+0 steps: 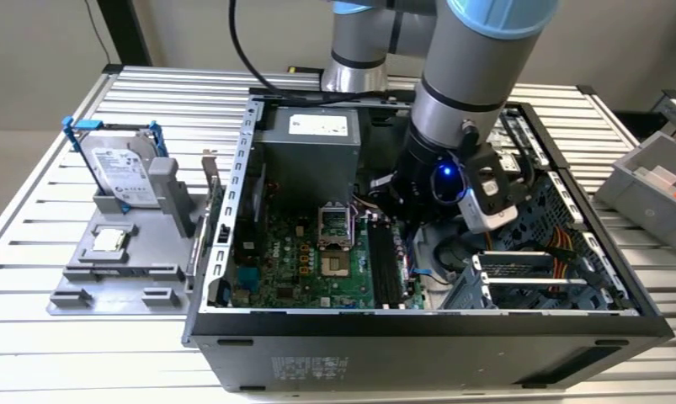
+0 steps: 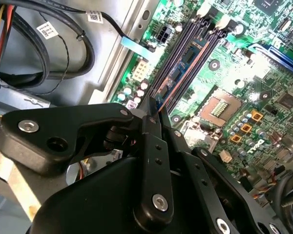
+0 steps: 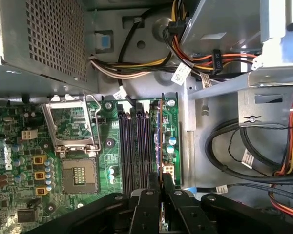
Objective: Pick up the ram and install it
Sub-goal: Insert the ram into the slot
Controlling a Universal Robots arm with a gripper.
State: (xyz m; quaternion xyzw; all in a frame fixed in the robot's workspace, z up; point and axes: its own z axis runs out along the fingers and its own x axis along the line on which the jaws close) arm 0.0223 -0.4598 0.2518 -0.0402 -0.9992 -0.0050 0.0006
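You have the ram [image 3: 159, 141], a thin, long, narrow circuit-board stick seen edge-on, standing on its long edge in line with the black memory slots [image 3: 134, 146] on the green motherboard [image 3: 107, 141], at the slot nearest the board's edge. In the second wrist view it [image 2: 178, 73] shows dark chips on its face. One end sits pinched between the black fingers [image 3: 154, 183].

A robotics lab — open computer case [image 1: 428, 328] on slatted metal bench [image 1: 45, 353].

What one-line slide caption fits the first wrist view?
The tool, shut on the ram, holds it edge-on at the black memory slots of the green motherboard.
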